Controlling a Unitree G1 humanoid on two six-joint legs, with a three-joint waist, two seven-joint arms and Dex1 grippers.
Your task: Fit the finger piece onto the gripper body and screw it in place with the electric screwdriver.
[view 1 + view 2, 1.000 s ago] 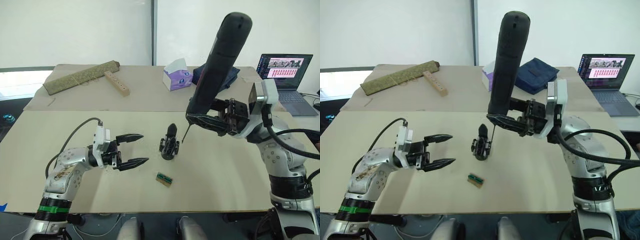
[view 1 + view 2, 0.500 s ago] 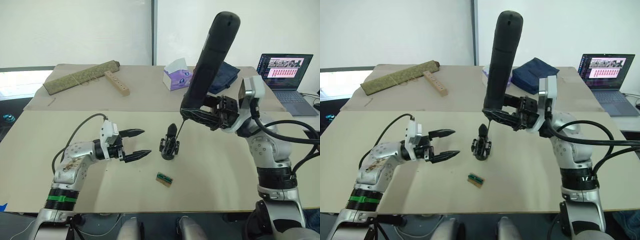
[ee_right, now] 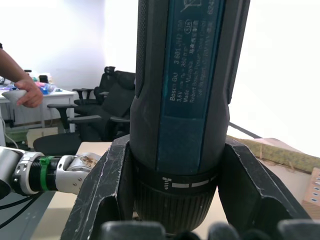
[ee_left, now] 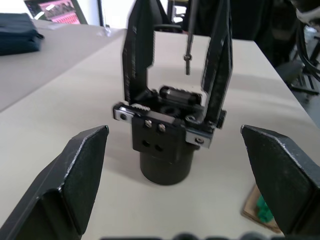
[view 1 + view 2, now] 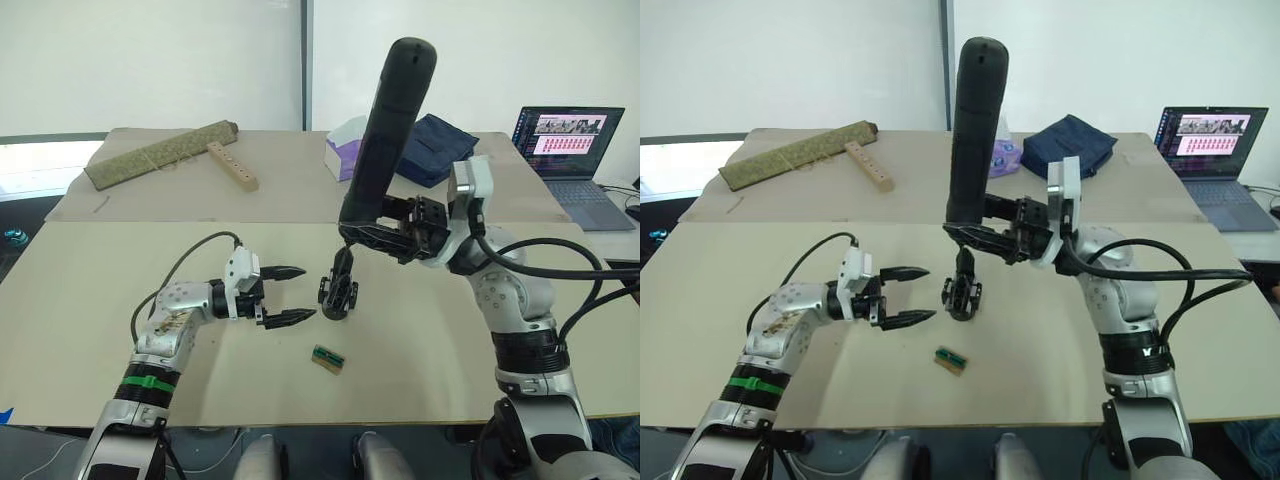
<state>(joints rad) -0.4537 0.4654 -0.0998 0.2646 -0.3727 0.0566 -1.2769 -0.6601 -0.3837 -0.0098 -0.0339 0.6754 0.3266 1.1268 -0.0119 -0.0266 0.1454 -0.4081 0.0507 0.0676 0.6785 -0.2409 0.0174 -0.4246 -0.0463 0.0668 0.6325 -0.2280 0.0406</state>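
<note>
Right claw (image 5: 385, 238) grips long matte-black cylindrical electric screwdriver (image 5: 385, 135); left claw (image 5: 292, 295) gapes open.
Left wrist view reveals its thin bit above small black gripper body (image 4: 168, 131).

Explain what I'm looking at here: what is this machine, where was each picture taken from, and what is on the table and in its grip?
This is a humanoid robot with two arms, each ending in a two-fingered gripper. The two wide pictures come from cameras in its head, looking down over a tan table. The other two come from cameras on its wrists, looking along the fingers.

The right gripper is shut on an electric screwdriver, held nearly upright with its bit just above a small black gripper body standing on the table. The left gripper is open beside that part; in its wrist view the part stands between the fingers, untouched.

Also on the table: a small green block, a wooden strip, a rolled mat, a tissue box, a blue cloth and a laptop.
</note>
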